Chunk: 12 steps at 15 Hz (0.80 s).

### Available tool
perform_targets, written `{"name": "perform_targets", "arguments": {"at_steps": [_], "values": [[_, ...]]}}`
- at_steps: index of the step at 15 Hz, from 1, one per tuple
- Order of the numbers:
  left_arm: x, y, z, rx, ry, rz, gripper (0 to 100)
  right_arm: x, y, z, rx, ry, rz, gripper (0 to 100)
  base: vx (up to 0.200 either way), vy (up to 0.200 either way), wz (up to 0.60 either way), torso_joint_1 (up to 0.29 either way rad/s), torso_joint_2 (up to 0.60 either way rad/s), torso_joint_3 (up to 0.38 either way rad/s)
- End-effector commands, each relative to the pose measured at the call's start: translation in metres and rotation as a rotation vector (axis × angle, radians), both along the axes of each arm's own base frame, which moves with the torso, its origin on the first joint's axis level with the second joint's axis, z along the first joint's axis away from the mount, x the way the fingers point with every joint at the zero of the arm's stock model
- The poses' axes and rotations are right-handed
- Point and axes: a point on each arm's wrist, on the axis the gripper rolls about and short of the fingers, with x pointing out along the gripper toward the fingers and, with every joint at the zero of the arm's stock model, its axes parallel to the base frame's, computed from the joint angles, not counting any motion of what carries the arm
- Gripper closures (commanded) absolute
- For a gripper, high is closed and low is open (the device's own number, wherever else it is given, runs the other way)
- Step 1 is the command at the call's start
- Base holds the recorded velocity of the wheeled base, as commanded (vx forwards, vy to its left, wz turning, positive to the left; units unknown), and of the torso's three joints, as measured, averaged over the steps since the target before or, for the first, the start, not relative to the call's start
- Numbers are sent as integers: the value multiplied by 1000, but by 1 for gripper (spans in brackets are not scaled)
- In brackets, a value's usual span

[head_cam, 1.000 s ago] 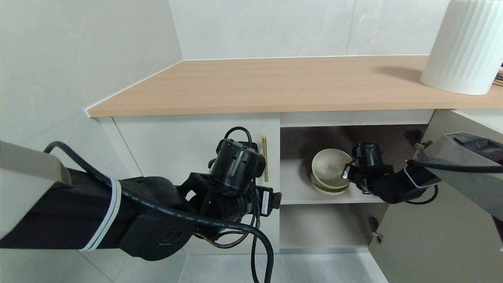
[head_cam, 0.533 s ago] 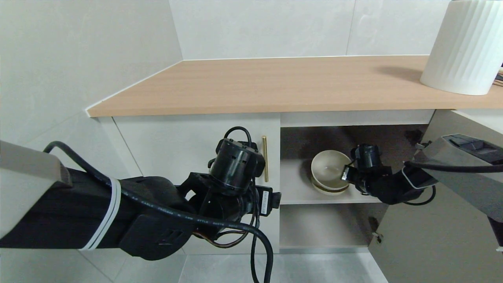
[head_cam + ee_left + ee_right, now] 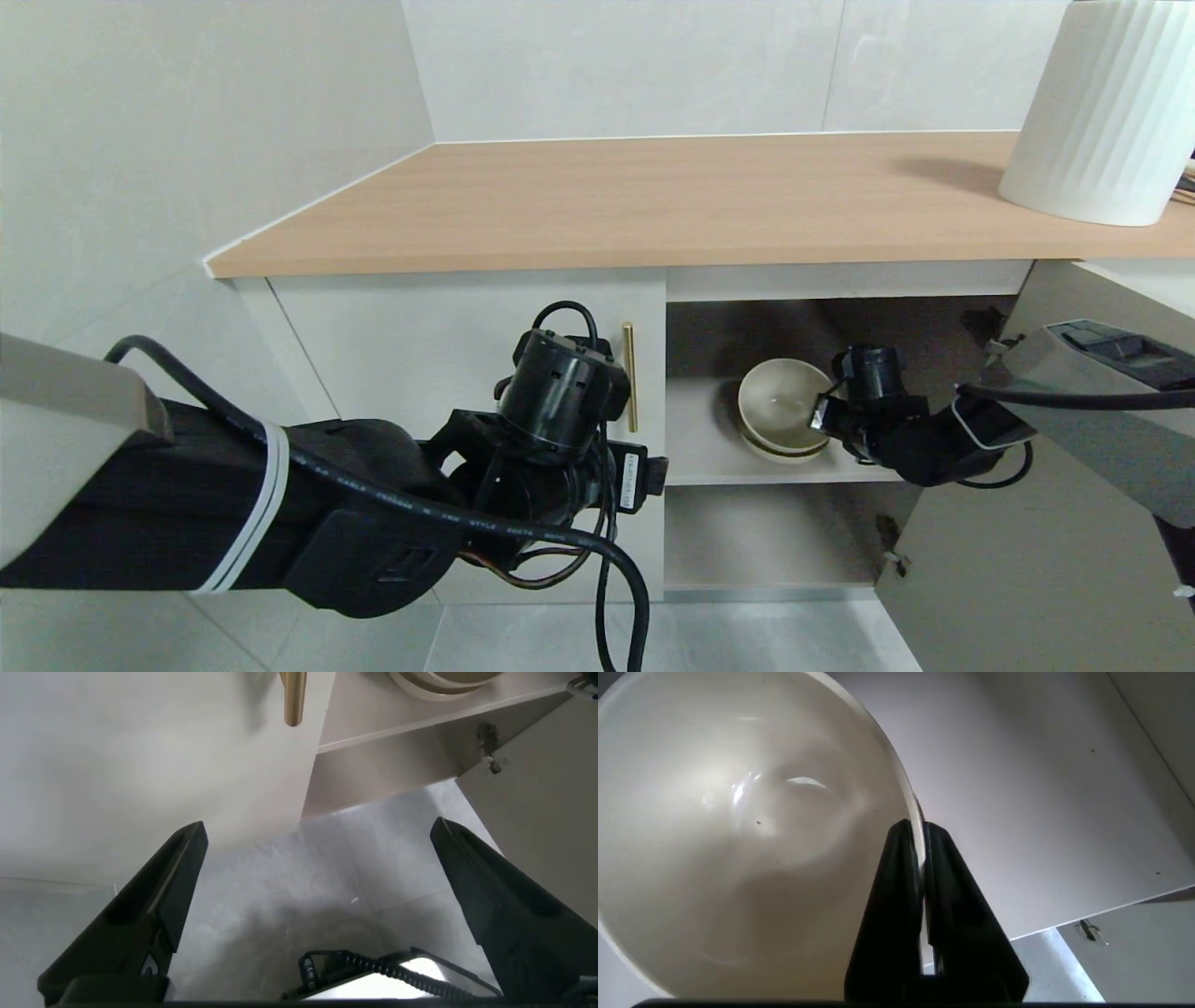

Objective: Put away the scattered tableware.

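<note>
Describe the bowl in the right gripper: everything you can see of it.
The cream bowl is round, deep and thin-rimmed, with a glossy, ceramic-looking inside that is empty. It seems slightly tilted, nested in a second bowl on the upper shelf of the cabinet. The right gripper pinches its rim, one finger inside and one outside.

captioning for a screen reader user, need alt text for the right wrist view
The right end effector is shut on the rim of a cream bowl, one finger inside it and one outside. Beyond the bowl lies the pale cabinet shelf.
</note>
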Motion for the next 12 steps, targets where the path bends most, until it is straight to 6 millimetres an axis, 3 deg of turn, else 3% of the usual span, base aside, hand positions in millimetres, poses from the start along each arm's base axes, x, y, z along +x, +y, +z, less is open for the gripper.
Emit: {"name": "perform_targets", "arguments": {"at_steps": [1, 9, 10, 12], "values": [[0, 0, -1, 2, 2, -1, 0, 0, 1, 0, 1, 0, 4, 0, 0, 0, 0, 0, 0, 0], [0, 1, 1, -4, -2, 3, 0, -9, 5, 10, 6, -2, 20, 0, 0, 0, 0, 0, 0, 0], [2, 5, 6, -17, -10, 18, 0, -16, 6, 19, 14, 0, 42, 0, 0, 0, 0, 0, 0, 0], [-5, 26, 42, -99, -91, 61, 0, -48, 5, 51, 56, -3, 123, 0, 0, 0, 0, 0, 0, 0]]}}
